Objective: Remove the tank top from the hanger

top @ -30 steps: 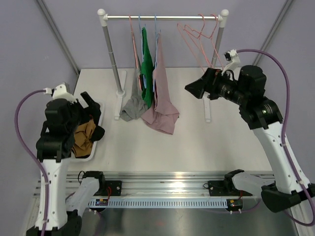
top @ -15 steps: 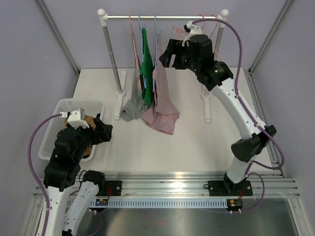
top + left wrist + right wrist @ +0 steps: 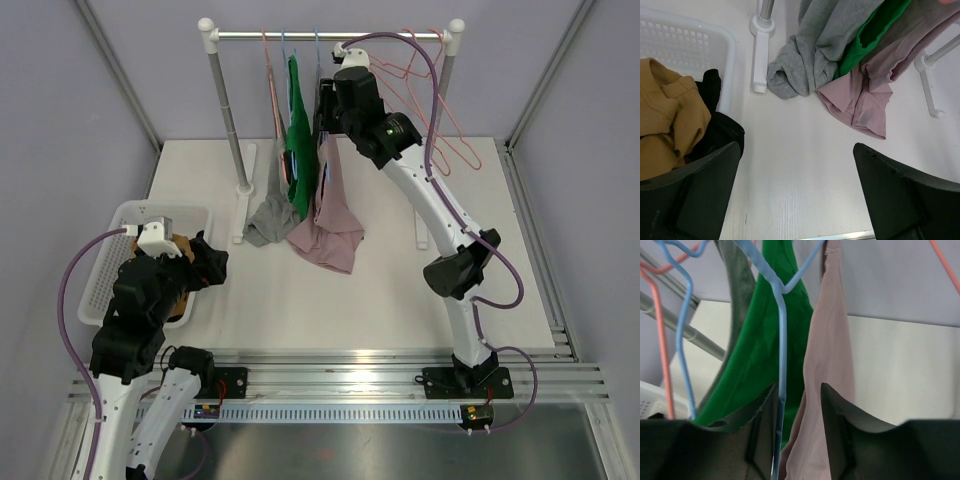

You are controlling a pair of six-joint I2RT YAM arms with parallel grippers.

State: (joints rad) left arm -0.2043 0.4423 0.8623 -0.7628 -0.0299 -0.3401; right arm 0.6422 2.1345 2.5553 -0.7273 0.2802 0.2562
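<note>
The pink tank top (image 3: 330, 215) hangs from a blue hanger (image 3: 782, 340) on the rack rail (image 3: 300, 36), its hem bunched on the table. My right gripper (image 3: 325, 105) is up at the rail beside it. In the right wrist view its jaws (image 3: 799, 390) stand part-closed and open, with the hanger wire against the left finger and the pink strap (image 3: 832, 340) in the gap between them. My left gripper (image 3: 797, 150) hovers wide open and empty over bare table near the basket, the tank top's hem (image 3: 865, 100) ahead of it.
A green garment (image 3: 298, 130) and a grey one (image 3: 268, 215) hang left of the tank top. Empty pink hangers (image 3: 440, 130) dangle at the rail's right end. A white basket (image 3: 120, 225) at the left holds a brown garment (image 3: 670, 125). The rack's feet stand on the table.
My right arm swung up and left from the rack's right post to the hangers, and its jaws narrowed around the blue wire and pink strap. The left arm dropped lower near the basket.
</note>
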